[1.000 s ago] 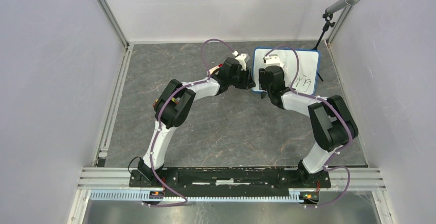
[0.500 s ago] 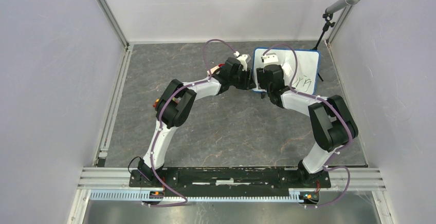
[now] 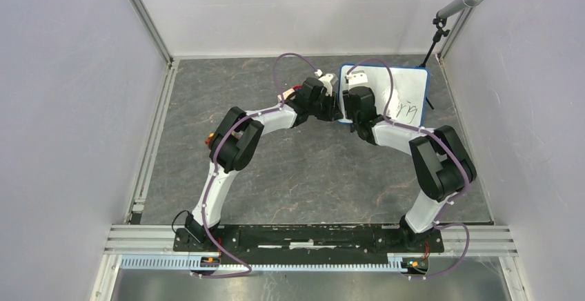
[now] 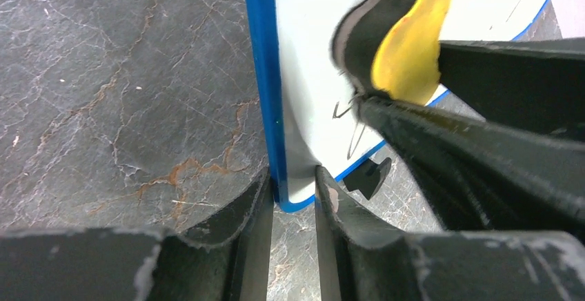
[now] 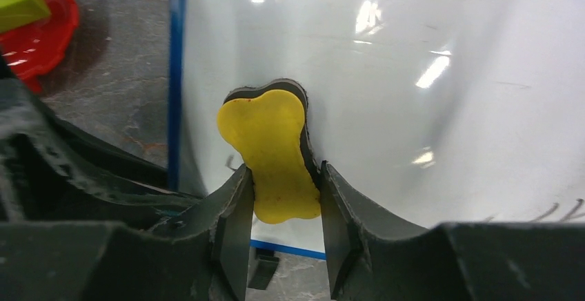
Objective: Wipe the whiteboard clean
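One whiteboard (image 3: 407, 83) sits in the far right corner of the surface (image 3: 276, 170): white, blue-rimmed, with black scribbles (image 3: 409, 111) on its right side and a few strokes on the left side. Two tools are on it. The left tool (image 4: 293, 201) pinches the near left corner, and the right tool (image 5: 284, 197) clamps one yellow eraser (image 5: 270, 135), felt against the whiteboard.

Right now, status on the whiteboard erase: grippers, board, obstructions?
Left gripper shut on whiteboard, near-left corner. Right gripper shut on yellow eraser, over board's left part. Handwriting unerased at right. Red dish beside board, off it.
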Action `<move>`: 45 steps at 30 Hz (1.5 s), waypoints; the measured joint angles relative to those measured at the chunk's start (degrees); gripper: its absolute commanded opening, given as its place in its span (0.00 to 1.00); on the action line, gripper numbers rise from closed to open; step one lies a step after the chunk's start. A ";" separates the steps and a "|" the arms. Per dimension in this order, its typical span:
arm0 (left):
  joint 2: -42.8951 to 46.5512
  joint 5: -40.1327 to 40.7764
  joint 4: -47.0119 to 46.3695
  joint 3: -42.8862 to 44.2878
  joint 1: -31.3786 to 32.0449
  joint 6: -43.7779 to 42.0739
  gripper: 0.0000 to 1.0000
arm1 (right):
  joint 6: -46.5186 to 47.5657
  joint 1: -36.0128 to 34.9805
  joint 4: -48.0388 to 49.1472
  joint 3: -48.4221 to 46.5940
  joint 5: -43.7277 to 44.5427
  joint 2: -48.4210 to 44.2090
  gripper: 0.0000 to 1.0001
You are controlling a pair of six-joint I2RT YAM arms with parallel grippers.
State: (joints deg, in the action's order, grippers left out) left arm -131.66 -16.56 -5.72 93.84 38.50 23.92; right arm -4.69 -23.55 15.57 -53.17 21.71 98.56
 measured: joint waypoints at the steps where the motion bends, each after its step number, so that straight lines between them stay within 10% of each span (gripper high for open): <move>1: 0.00 -0.02 0.00 0.00 0.02 0.00 0.31 | -0.07 -0.50 0.31 -0.31 0.15 0.42 0.36; 45: -0.09 -0.15 1.07 0.81 0.22 -0.02 0.11 | -1.92 1.62 4.70 4.96 2.32 -1.66 0.37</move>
State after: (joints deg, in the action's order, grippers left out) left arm -131.74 -16.71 -4.64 94.65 38.72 23.90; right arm -6.61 -21.93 20.27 -48.21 24.03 96.90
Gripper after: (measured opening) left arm 0.283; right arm 0.384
